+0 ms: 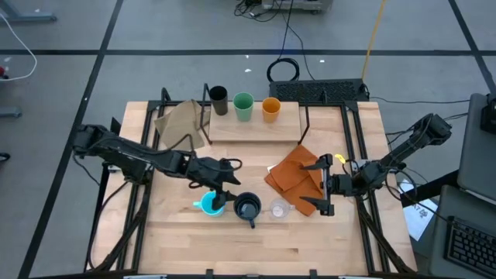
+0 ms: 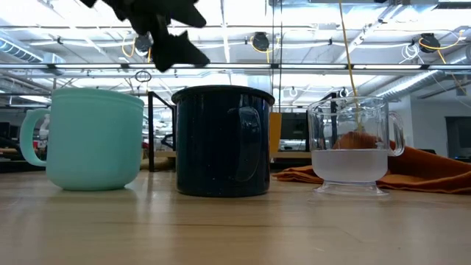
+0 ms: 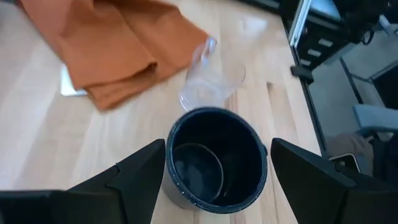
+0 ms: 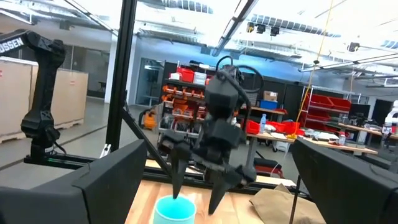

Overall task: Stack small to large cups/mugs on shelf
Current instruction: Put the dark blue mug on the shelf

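Note:
On the tabletop stand a light blue handled mug [image 1: 208, 204], a dark navy handled mug [image 1: 247, 207] and a small clear cup [image 1: 279, 208], side by side near the front. The dark brown cup [image 1: 218, 99], green cup [image 1: 243, 105] and orange cup [image 1: 270, 108] stand in a row on the shelf [image 1: 254, 128] at the back. My left gripper [image 1: 225, 192] hangs open above the two mugs, clear of them in the low view [image 2: 165, 37]. In its wrist view the navy mug [image 3: 214, 162] shows between its fingers. My right gripper [image 1: 324, 186] waits open over the table's right side.
A folded orange cloth [image 1: 297, 177] lies right of centre, behind the clear cup and under my right gripper. A crumpled tan bag [image 1: 180, 124] leans at the shelf's left end. Bare wood lies along the near edge in front of the mugs.

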`<state>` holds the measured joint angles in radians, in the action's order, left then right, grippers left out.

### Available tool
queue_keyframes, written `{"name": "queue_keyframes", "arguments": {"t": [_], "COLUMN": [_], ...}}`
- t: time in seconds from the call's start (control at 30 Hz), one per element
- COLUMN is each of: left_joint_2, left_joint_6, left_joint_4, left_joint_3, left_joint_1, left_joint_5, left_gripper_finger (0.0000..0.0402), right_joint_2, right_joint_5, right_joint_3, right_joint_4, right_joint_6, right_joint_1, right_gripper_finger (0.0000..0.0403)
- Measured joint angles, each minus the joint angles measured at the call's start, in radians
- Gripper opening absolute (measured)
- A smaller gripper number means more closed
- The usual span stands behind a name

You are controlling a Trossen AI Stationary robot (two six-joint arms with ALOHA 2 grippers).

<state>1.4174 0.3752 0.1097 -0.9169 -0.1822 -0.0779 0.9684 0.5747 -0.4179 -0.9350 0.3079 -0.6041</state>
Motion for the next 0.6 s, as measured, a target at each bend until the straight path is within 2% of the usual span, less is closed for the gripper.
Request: {"name": "queue_keyframes", "arguments": {"t": [0.23, 0.6], "left_joint_2": [0.060, 0.175], "left_joint_6": [0.000, -0.011], "left_joint_4": [0.004, 0.025], "left_joint_3": [0.000, -0.008], "left_joint_1": [0.019, 0.027], "left_joint_5": [-0.054, -0.061], "left_gripper_finger": [0.0291, 0.0291], "right_joint_2": [0.000, 0.000], "right_joint_5": [0.000, 0.000], "right_joint_3": [0.000, 0.000], "right_joint_4": [0.006, 0.023], "right_joint_6": [0.021, 0.022], "right_joint_1": [0.000, 0.000], "right_gripper_finger": [0.0393, 0.0393]}}
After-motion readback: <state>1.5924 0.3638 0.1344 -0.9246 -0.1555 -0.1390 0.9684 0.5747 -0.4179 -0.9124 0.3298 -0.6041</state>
